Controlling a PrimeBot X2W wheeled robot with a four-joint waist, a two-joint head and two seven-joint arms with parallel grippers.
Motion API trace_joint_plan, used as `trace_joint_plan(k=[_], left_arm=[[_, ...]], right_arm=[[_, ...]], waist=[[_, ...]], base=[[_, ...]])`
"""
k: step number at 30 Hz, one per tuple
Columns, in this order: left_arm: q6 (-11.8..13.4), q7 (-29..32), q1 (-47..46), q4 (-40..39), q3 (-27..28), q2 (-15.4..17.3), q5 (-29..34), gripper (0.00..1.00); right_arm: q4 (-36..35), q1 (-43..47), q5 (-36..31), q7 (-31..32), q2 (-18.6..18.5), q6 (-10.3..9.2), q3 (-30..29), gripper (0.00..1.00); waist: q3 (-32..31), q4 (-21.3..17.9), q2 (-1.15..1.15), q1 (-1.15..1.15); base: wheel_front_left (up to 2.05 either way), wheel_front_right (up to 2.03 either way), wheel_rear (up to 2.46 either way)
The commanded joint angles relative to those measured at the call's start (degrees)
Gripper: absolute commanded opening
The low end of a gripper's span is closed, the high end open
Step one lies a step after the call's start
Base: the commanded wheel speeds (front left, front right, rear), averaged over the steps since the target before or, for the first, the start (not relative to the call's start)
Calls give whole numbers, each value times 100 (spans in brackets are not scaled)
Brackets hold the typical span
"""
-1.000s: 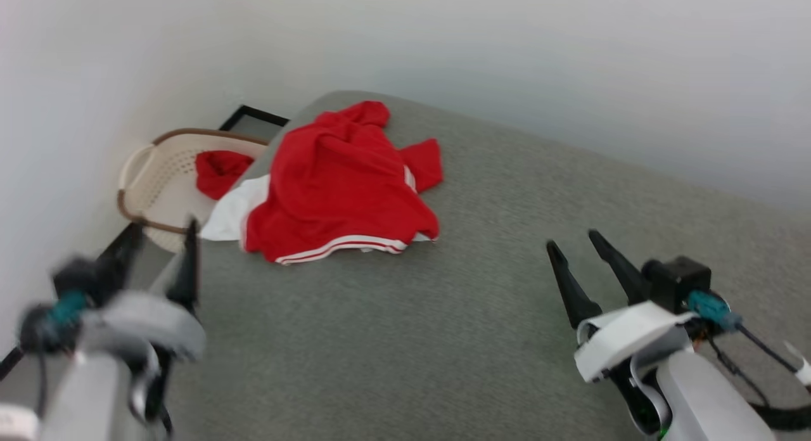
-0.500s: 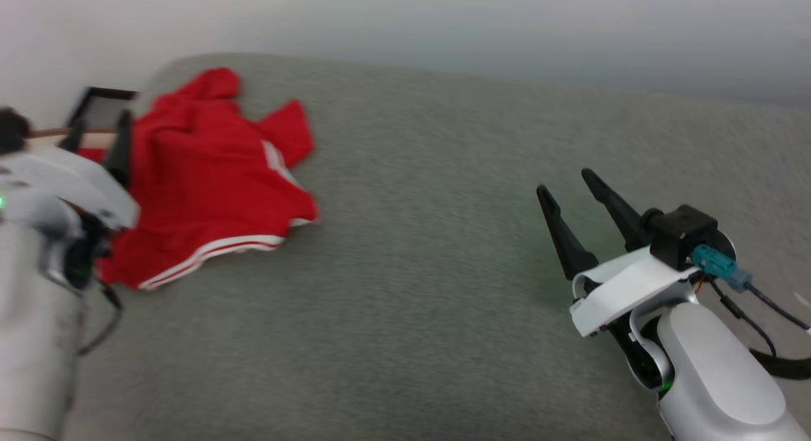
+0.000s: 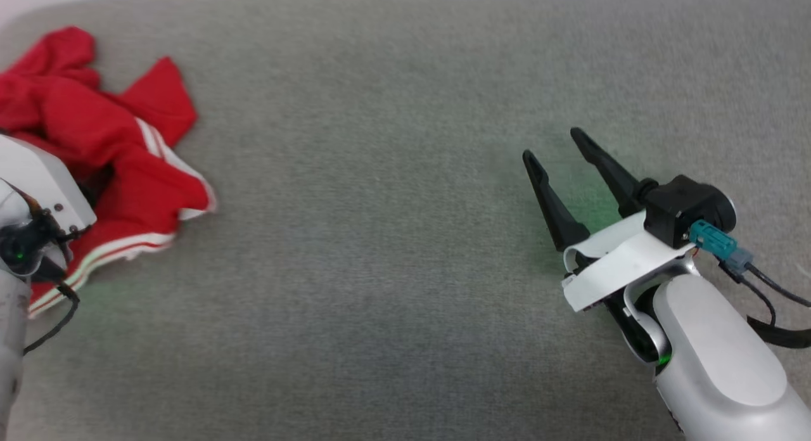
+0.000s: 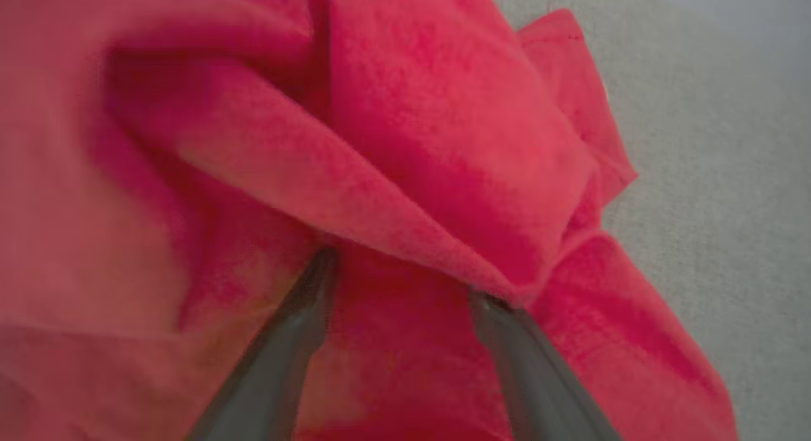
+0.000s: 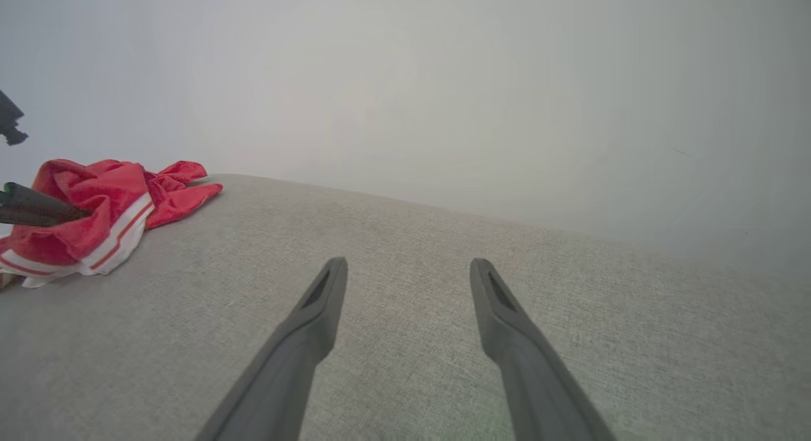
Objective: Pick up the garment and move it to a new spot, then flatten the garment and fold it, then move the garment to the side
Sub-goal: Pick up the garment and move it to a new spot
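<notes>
The garment [image 3: 120, 156], bright red with white-and-red striped trim, lies crumpled at the left end of the grey surface. It also shows at the left of the right wrist view as the garment [image 5: 95, 213]. My left arm's white wrist [image 3: 35, 187] covers its near-left part. In the left wrist view my left gripper [image 4: 403, 276] stands open, its fingertips [image 4: 323, 263] pressed into the red folds, with a ridge of the garment [image 4: 443, 143] lying across the gap. My right gripper [image 3: 552, 144] hovers open and empty over bare surface far to the right, also seen as the right gripper [image 5: 408, 263].
The grey woven surface [image 3: 380, 251] stretches wide between the garment and my right arm. A pale wall [image 5: 443, 80] rises behind its far edge. The left gripper's dark finger [image 5: 31, 206] pokes into the garment in the right wrist view.
The head camera has swung right and down, so the basket has left the picture and only a thin strip of wall remains. My left gripper has gone forward from short of the garment into its folds. The right gripper stays open.
</notes>
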Motion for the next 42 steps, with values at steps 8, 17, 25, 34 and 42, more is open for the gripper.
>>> trace_joint_plan(k=[8,17,25,34,42], left_arm=[[11,654,58,460,-407,-217,-403,100],[4,1,190,109,-687,-143,-775,0],[-4,-665,116,-360,-761,63,-1193,0],[-1,-953,267,-1736,-934,108,-2015,0],[-1,-627,149,-3334,-1555,-79,-2370,0]], right_arm=[[-417,-89,-241,145,-12,-4,-43,100],[-698,88,-269,276,36,-4,-78,100],[-515,335,-148,177,100,-4,-158,100],[-365,694,62,53,238,-4,-394,100],[-464,953,160,2,379,-4,-745,100]], waist=[[519,-323,0,0],[342,-204,0,0],[-249,-16,0,0],[-849,-41,0,0],[-935,-466,0,0]], base=[[0,0,0],[0,0,0],[0,0,0],[0,0,0],[0,0,0]])
